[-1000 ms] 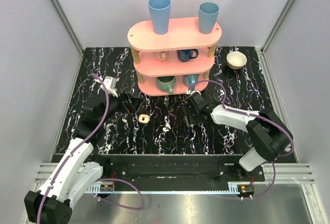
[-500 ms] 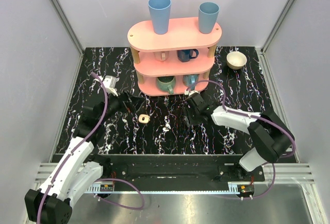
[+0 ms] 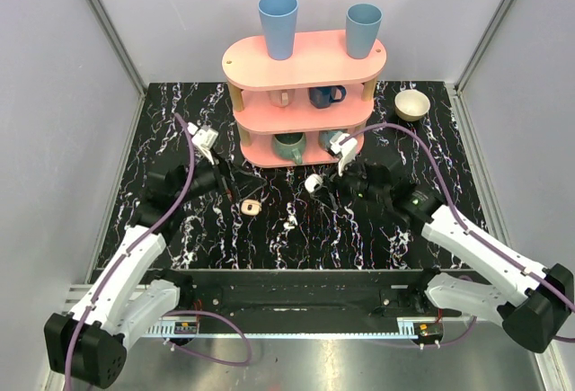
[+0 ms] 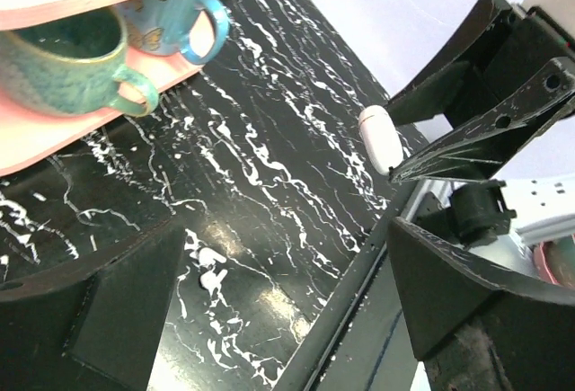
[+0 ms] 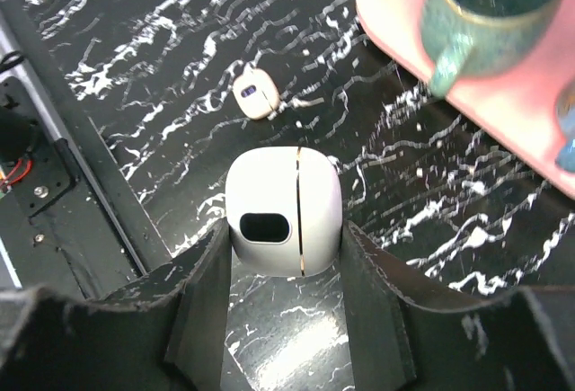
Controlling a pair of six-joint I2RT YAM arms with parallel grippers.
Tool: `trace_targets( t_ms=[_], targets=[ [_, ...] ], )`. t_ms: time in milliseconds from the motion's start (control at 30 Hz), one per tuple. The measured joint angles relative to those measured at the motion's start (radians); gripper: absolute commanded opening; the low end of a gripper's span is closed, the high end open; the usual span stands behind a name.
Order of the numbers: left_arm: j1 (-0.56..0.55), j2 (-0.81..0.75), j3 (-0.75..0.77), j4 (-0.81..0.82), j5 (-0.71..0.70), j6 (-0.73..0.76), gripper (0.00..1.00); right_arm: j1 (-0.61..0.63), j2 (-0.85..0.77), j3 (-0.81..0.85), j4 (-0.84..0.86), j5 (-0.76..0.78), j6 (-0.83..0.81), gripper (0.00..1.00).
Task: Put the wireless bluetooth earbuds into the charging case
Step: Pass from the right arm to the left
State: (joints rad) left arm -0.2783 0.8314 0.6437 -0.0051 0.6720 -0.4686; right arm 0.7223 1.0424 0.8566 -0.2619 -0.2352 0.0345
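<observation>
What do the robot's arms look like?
The left arm and the right arm both have white shells with chunky black joints. A purple cable loops along each one. The left gripper and right gripper are black, each with two flat, wedge-shaped fingers.

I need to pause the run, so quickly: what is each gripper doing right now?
Left gripper: open, holding nothing.
Right gripper: closed on the rounded white case.
</observation>
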Motion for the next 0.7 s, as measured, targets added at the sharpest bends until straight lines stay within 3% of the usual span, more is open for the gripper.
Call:
trace_targets(
  t_ms=[167, 400, 700],
  targets=[
    [-0.013, 0.052, 0.078, -0.007, 0.095, 0.010, 0.99, 0.025, 0.017, 0.091, -0.037, -0.069, -0.093, 0.21],
    [-0.040, 0.118, 0.141, -0.051, 0.185, 0.017, 0.99, 0.088, 0.021, 0.097, -0.091, -0.072, -0.204, 0.19],
    [-0.137, 0.227, 0.211, -0.088, 0.208, 0.004, 0.95, 0.256, 0.035, 0.115, -0.110, 0.122, -0.307, 0.17]
  ],
)
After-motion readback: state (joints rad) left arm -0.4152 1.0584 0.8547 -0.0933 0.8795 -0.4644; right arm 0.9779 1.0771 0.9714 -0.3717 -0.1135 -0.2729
